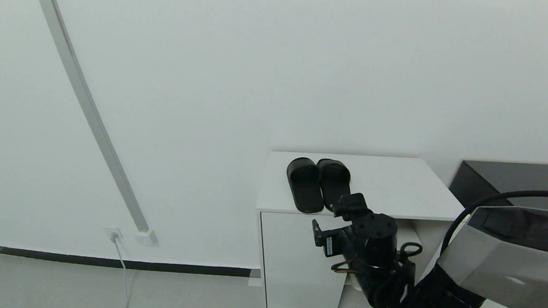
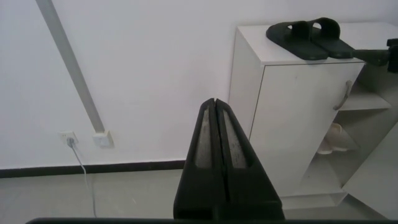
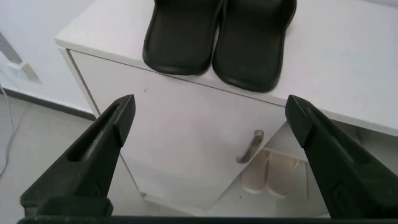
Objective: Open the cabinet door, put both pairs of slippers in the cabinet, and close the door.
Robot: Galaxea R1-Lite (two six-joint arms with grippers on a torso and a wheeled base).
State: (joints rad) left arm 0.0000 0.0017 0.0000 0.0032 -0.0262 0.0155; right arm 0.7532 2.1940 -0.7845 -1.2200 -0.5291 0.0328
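nearness favoured the right arm. the right tool point(image 3: 210, 102), its two dark fingers spread wide, hung just in front of the white cabinet point(image 1: 394, 184), level with the upper edge of its front. the left tool point(image 2: 214, 106), fingers pressed together on nothing, sat well apart from the cabinet, off to its left.

behind the right tool came the flat white door point(image 3: 186, 143) with its curved metal handle point(image 3: 250, 146). beside that handle the inside was open to view, and a pair of pale beige slippers point(image 3: 270, 173) stood within.

above, on the cabinet's top, lay the pair of black rubber slide slippers point(image 1: 319, 184), side by side and touching. their heels were at the front edge nearest the right tool, their straps farther back. their long axis ran straight away from the tool toward the plain white wall point(image 1: 278, 79).

so the black pair lay up and just beyond the spread fingers, which looked about wide enough to take both heels. the likely approach was a short rise and a push along that axis, meeting the heels end-on.
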